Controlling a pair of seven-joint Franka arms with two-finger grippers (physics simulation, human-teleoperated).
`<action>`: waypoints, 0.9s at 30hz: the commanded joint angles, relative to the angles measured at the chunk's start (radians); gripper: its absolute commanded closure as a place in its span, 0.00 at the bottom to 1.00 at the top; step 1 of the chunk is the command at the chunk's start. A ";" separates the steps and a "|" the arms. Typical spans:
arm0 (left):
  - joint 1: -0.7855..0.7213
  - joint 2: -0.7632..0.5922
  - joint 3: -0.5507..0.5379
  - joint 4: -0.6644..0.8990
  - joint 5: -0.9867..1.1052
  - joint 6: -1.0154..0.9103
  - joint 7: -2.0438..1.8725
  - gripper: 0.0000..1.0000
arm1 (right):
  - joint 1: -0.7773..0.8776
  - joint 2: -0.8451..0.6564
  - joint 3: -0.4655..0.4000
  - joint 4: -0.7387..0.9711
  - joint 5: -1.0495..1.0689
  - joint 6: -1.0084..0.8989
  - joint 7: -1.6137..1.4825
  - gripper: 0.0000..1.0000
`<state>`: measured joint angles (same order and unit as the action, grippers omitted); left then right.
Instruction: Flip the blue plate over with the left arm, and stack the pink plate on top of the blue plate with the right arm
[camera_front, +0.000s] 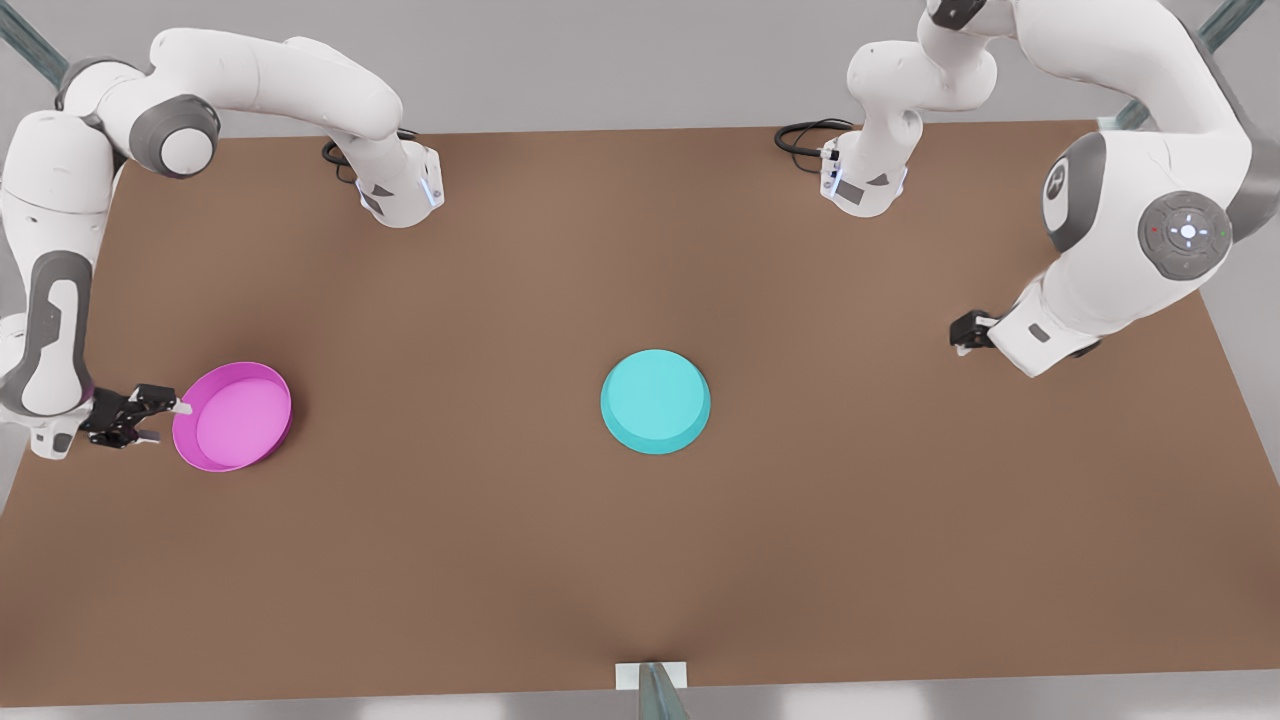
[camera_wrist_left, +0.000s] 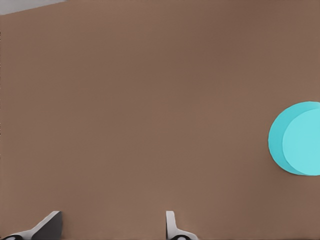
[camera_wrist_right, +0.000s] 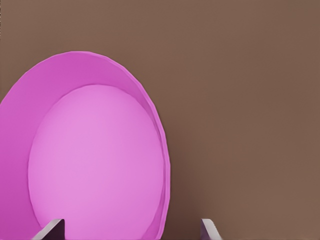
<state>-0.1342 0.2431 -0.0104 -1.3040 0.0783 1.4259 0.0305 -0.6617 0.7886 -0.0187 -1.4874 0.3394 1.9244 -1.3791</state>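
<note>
The blue plate (camera_front: 656, 401) lies near the middle of the table (camera_front: 640, 560), base up and rim down, so the flip appears done. The pink plate (camera_front: 232, 416) sits rim up toward the front view's left, well apart from it.

Your right gripper (camera_front: 160, 410) is at the pink plate's rim on the side away from the blue plate. Its fingers (camera_wrist_right: 50, 231) are spread, straddling the rim in the right wrist view, and have not clenched. Your left gripper (camera_front: 962, 335) waits toward the front view's right, released, over bare table and well clear of the blue plate.

Handling, as a judgement: treat both plates as rigid, light and smooth. The low upright rim is the only practical hold; pinch it with one finger inside and one outside. Expect the plate to hang and pivot from a single-edge pinch, so close firmly and lift level.

Room: the table between the two plates is bare, giving an open path. The pink plate is near the table's edge on the front view's left; move away from that edge. The blue plate's flat base offers a landing of matching width, so centre the pink plate carefully or it may slide off.
</note>
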 joint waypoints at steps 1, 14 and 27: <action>-0.001 0.002 0.000 0.000 0.015 0.001 0.000 0.00 | 0.001 0.006 -0.006 0.003 0.013 -0.001 -0.005 0.00; -0.007 0.036 0.000 0.012 0.020 -0.012 -0.017 0.00 | 0.007 0.027 -0.035 0.009 0.098 -0.042 -0.029 0.36; -0.007 0.036 0.000 0.005 0.020 -0.010 -0.020 0.00 | 0.013 0.046 -0.037 0.013 0.133 -0.042 -0.023 0.48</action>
<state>-0.1410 0.2793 -0.0107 -1.2993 0.0980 1.4158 0.0108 -0.6489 0.8346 -0.0552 -1.4753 0.4725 1.8859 -1.4034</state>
